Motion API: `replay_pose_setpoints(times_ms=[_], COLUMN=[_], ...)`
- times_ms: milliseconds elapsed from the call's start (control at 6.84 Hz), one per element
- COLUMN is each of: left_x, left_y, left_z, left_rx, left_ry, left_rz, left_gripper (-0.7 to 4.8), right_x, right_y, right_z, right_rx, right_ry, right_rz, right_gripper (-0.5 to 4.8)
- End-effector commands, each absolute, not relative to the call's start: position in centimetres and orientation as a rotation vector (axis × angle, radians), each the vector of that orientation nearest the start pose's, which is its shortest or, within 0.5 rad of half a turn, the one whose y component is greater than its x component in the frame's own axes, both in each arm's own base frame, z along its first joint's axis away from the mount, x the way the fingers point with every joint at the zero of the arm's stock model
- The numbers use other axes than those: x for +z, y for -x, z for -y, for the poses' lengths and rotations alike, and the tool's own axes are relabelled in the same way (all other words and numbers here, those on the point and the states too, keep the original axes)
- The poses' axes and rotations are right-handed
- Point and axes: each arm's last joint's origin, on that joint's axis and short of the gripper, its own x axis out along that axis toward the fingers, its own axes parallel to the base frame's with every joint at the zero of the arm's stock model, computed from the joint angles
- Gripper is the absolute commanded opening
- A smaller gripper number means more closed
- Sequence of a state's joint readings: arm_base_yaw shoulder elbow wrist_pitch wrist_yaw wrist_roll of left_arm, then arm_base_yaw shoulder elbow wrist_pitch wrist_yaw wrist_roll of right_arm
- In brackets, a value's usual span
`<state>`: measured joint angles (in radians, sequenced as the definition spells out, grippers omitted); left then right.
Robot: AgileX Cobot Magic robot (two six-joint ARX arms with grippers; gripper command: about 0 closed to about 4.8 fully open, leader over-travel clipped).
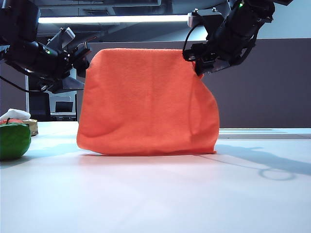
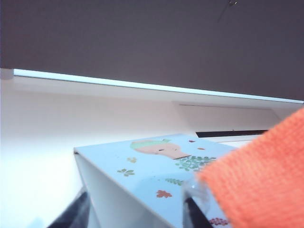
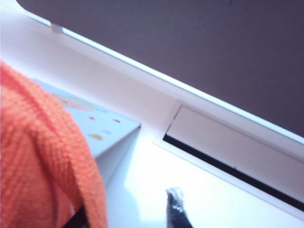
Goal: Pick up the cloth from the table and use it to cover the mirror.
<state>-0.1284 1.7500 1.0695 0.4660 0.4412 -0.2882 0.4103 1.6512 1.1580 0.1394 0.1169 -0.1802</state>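
Cloth (image 1: 146,102): draped over the mirror, hung down to the table (image 1: 155,194), so the front is hidden.
Mirror (image 2: 142,166): only its patterned back is seen, from the wrist views.
Left gripper (image 1: 80,60): placed at the cloth's upper left corner; finger spread cannot be told.
Right gripper (image 1: 201,65): placed at the upper right corner; whether the edge is pinched cannot be told.
Judgement: covering looks done, release likely underway.
Green ball (image 1: 13,141): left aside, untouched.

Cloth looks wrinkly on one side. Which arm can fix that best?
Probably the right. The cloth wrinkles below the right gripper, which sits at that top corner. The left gripper is at the far corner.
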Motion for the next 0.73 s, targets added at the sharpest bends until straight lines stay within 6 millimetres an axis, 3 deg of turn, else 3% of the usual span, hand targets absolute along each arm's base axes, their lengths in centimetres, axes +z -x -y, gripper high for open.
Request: replay_pose_setpoints(times_ms=[146, 439, 731], left_x=[23.71, 23.61, 23.68], left_y=[-38.25, -38.24, -38.25], left_z=[6.20, 6.19, 6.19], left_rx=[-0.520, -0.515, -0.516], left_ry=[0.307, 0.308, 0.307], left_rz=[-0.289, -0.299, -0.292], left_gripper=[2.49, 2.48, 2.47], right_x=[26.84, 26.81, 27.04], right_y=[-34.45, -34.44, -34.51], right_z=[-14.48, -14.46, -14.52], right_rx=[0.281, 0.262, 0.264], right_ry=[0.288, 0.294, 0.286], right_rz=[-0.357, -0.361, -0.337], right_gripper=[2.18, 2.22, 2.87])
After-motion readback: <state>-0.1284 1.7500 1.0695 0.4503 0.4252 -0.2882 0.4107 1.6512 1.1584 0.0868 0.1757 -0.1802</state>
